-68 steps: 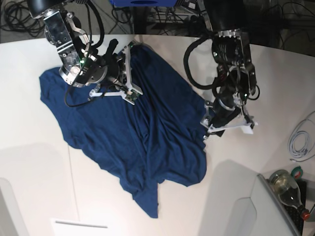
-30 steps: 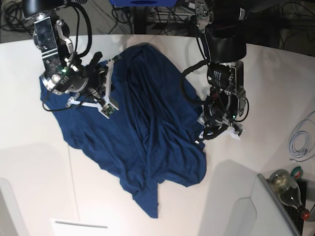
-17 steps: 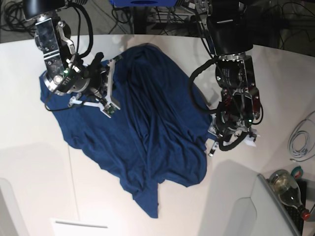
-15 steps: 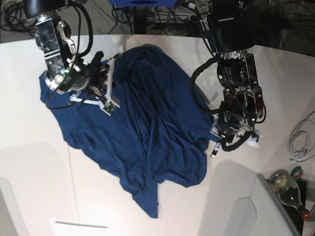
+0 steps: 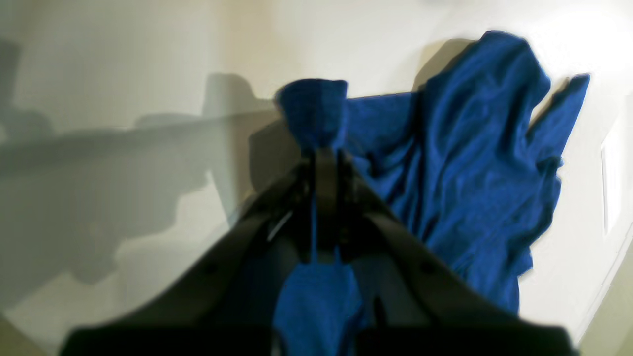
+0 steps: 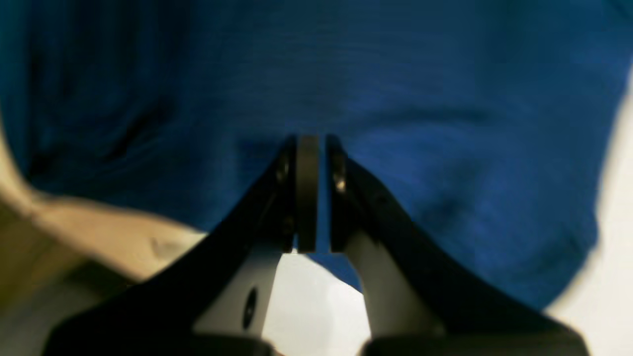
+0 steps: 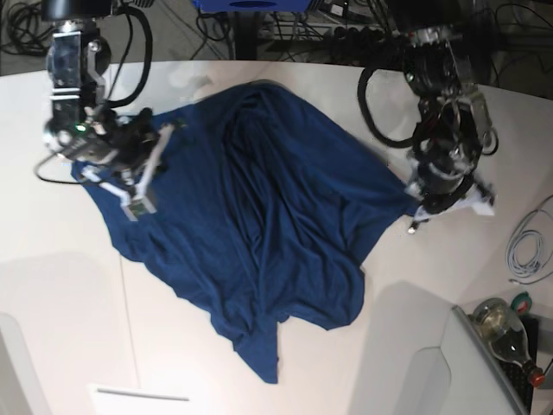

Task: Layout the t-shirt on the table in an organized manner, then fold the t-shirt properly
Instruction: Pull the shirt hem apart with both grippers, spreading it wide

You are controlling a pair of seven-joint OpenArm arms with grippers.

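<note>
The navy t-shirt (image 7: 259, 216) lies spread and wrinkled across the white table (image 7: 190, 346). My left gripper (image 7: 421, 207) is at the shirt's right edge, shut on a corner of it that is pulled out to a point. In the left wrist view a fold of the t-shirt (image 5: 470, 173) is pinched in the left gripper (image 5: 316, 148) above the table (image 5: 148, 49). My right gripper (image 7: 145, 171) is over the shirt's upper left part. The right wrist view shows the right gripper (image 6: 309, 143) nearly shut over the t-shirt (image 6: 445, 123), with no fabric pinched in it.
A white cable coil (image 7: 529, 251) lies at the table's right edge. A green glass bottle (image 7: 501, 333) and a white panel (image 7: 454, 367) stand at the lower right. A white sheet (image 7: 143, 402) sits at the bottom edge. Dark cables run behind the far edge.
The left gripper has moved right and up, drawing the shirt's right edge outward. The right gripper has moved left with no fabric in it. The shirt now spreads wider.
</note>
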